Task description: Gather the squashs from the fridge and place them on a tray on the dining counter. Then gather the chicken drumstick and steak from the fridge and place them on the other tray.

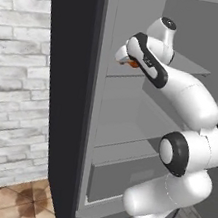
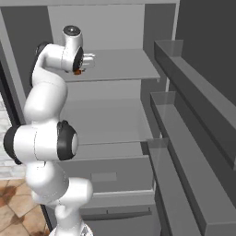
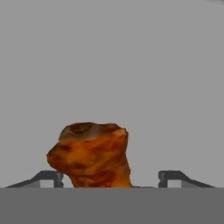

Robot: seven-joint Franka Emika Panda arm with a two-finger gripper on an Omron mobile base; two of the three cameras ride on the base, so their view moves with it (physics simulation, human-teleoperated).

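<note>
Inside the open fridge (image 1: pixel 72 99), the jaws stand apart around the drumstick (image 3: pixel 92 155) on the upper shelf (image 2: pixel 124 64); a centred squeeze on its thick end looks wise

The arm reaches into the open fridge (image 1: pixel 147 16), its hand over an orange-brown chicken drumstick (image 1: pixel 133 63) on the upper shelf.

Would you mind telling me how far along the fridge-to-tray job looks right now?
Done: the fridge stands open and its other shelves look bare, so the squash seem gone. In hand: the gripper sits on the upper shelf with its tips either side of the chicken drumstick, one tip not touching yet, so no firm grip. Left: lifting it out and carrying it to a tray; the steak isn't identifiable here.
</note>
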